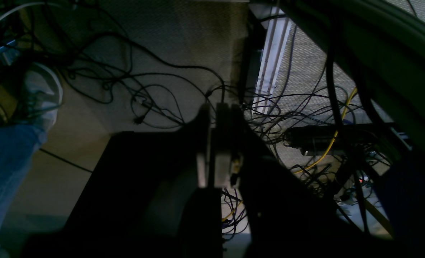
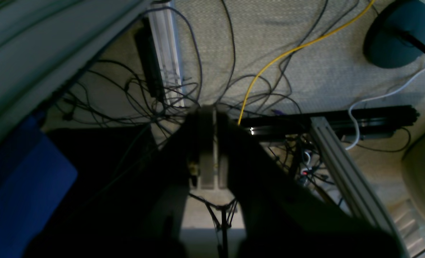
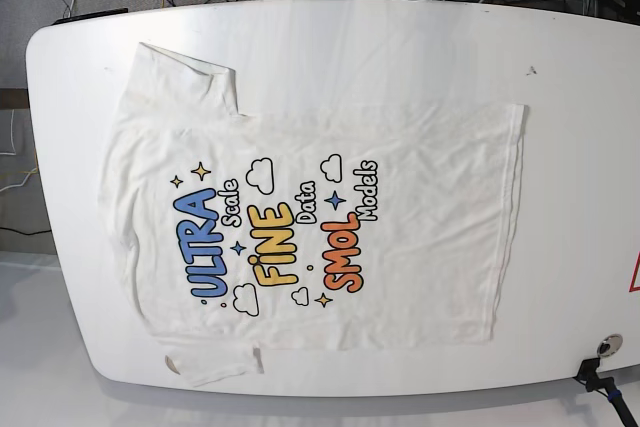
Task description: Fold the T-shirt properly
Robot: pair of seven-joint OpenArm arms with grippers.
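Both arms sit off the far edge, pointing down toward the floor — both grippers show at the top edge of the base view. The left gripper (image 1: 216, 143) shows in its wrist camera as two dark fingers (image 1: 203, 143) pressed flat together, nothing between them. The right gripper (image 2: 209, 154) hangs the same way — its fingers (image 2: 206, 154) closed against each other and empty, dark against the floor below.
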